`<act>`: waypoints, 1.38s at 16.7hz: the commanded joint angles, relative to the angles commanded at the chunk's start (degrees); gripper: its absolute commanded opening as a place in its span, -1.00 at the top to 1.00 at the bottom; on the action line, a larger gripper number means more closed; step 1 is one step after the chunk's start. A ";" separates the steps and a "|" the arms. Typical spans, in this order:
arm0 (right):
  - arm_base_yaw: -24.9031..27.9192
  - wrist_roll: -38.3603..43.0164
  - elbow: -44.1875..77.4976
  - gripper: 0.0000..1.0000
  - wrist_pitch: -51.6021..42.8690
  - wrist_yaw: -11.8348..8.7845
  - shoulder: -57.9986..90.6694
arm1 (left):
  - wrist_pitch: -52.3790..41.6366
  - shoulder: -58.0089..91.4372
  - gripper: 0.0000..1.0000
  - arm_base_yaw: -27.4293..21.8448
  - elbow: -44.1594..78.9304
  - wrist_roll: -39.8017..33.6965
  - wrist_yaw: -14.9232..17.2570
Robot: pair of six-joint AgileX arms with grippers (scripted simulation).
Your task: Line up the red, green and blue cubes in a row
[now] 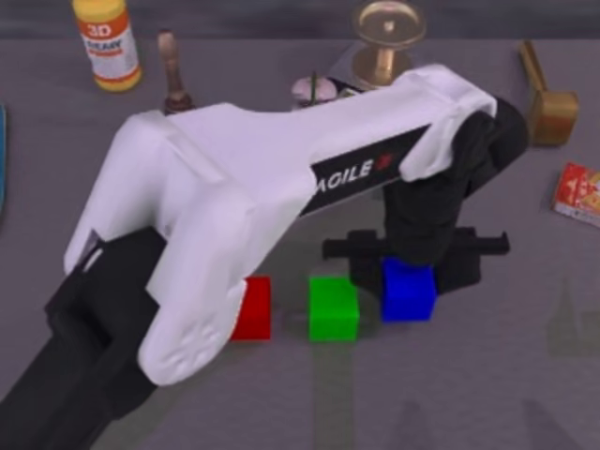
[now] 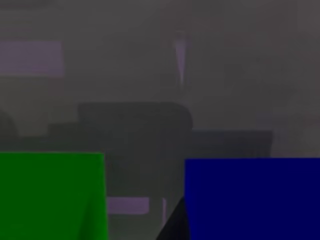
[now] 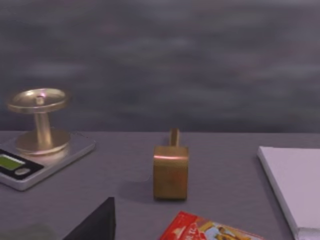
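Observation:
The red cube (image 1: 254,307), green cube (image 1: 334,307) and blue cube (image 1: 408,291) stand side by side near the table's middle, the blue one set slightly farther back than the other two. My left arm reaches across from the lower left. Its gripper (image 1: 409,277) stands over the blue cube and is shut on it. In the left wrist view one dark finger (image 2: 175,227) lies against the blue cube (image 2: 252,200), with the green cube (image 2: 50,195) beside it. My right arm is out of the top view; its gripper (image 3: 145,235) is open, one finger (image 3: 97,225) showing.
Along the back stand an orange bottle (image 1: 107,42), a brown bell (image 1: 173,80), a scale with a brass reel (image 1: 386,42) and a wooden mallet (image 1: 547,98). A red-and-white printed box (image 1: 578,192) lies at the right edge. A white slab (image 3: 292,185) lies beyond it.

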 joint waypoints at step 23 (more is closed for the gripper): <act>0.00 0.00 0.00 -1.00 0.00 0.00 0.00 | 0.51 -0.05 -1.00 -0.04 -0.50 -0.03 -0.01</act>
